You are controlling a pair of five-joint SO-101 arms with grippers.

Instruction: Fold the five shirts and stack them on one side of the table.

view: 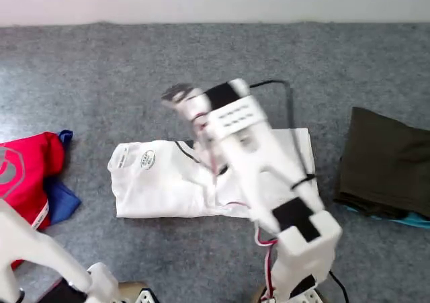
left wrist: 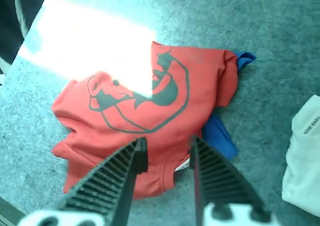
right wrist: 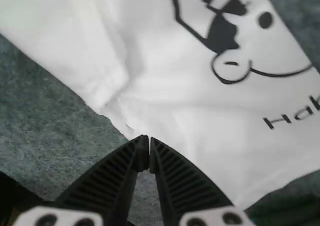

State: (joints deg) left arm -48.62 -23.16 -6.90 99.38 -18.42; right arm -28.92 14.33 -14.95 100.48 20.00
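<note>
A white shirt with a black print lies partly folded at the table's middle. My right arm stretches over it, and its gripper hangs above the shirt's near edge. In the right wrist view this gripper is shut, its tips at the hem of the white shirt, with no cloth visibly pinched. A red shirt lies crumpled at the left on a blue shirt. My left gripper is open above the red shirt, holding nothing.
At the right edge lies a folded dark olive shirt on top of a light blue one. Grey carpet-like table surface stretches bare behind the shirts. A black cable runs over the white shirt's far side.
</note>
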